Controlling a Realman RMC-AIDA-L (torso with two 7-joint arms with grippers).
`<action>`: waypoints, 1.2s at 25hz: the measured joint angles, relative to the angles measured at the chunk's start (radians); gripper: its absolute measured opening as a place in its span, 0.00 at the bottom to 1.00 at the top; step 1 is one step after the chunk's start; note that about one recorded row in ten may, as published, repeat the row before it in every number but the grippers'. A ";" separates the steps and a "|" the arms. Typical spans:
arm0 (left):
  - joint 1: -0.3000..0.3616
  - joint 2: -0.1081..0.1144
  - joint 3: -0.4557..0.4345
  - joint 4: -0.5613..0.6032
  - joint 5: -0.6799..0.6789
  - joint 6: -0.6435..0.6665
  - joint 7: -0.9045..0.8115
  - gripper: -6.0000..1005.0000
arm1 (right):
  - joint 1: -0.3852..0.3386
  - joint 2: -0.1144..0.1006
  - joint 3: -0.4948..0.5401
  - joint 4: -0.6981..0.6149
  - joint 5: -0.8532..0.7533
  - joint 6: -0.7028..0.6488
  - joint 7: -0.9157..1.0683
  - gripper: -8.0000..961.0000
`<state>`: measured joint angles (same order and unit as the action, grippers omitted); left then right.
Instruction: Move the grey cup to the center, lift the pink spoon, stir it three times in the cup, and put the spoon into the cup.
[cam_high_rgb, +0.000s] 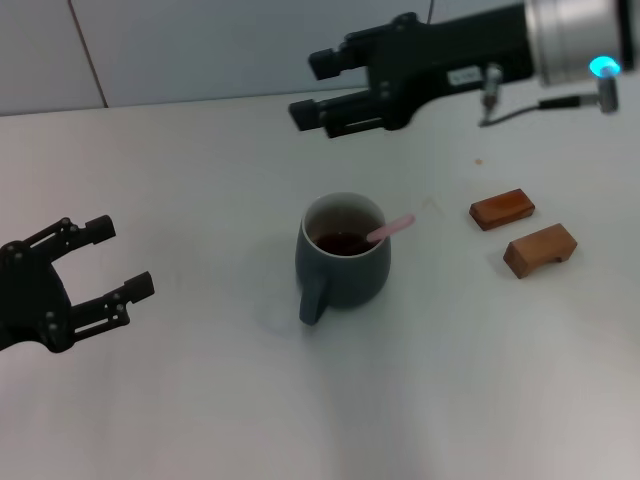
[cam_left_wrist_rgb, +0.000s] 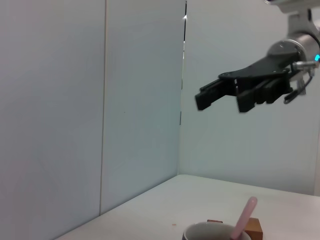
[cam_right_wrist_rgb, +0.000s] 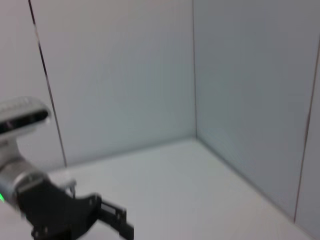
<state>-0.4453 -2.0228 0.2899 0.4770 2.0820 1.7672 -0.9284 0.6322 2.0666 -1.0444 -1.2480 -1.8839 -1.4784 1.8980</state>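
Note:
The grey cup (cam_high_rgb: 342, 262) stands upright near the middle of the white table (cam_high_rgb: 200, 400), its handle toward me, with dark liquid inside. The pink spoon (cam_high_rgb: 392, 228) rests in the cup, bowl in the liquid and pink handle leaning over the rim to the right. My right gripper (cam_high_rgb: 312, 88) is open and empty, raised above and behind the cup. My left gripper (cam_high_rgb: 125, 257) is open and empty, low at the left, well apart from the cup. The left wrist view shows the cup rim (cam_left_wrist_rgb: 200, 231), the spoon handle (cam_left_wrist_rgb: 245, 219) and the right gripper (cam_left_wrist_rgb: 219, 100) high above.
Two brown wooden blocks (cam_high_rgb: 502, 209) (cam_high_rgb: 541, 249) lie to the right of the cup. Pale walls meet the table at the back. The right wrist view shows my left arm's gripper (cam_right_wrist_rgb: 116, 220) and a wall corner.

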 joint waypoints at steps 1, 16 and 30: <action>0.000 0.000 0.000 0.000 0.000 0.000 0.000 0.83 | -0.027 0.002 0.009 0.018 0.047 0.003 -0.051 0.70; -0.013 0.003 0.003 0.000 0.009 0.000 -0.003 0.83 | -0.158 -0.074 0.229 0.578 0.358 -0.138 -0.610 0.70; -0.040 0.011 0.022 0.000 0.010 -0.005 -0.032 0.83 | -0.232 -0.176 0.239 0.760 0.265 -0.173 -0.712 0.70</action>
<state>-0.4849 -2.0117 0.3116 0.4770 2.0925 1.7627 -0.9604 0.4003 1.8902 -0.8057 -0.4883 -1.6185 -1.6511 1.1862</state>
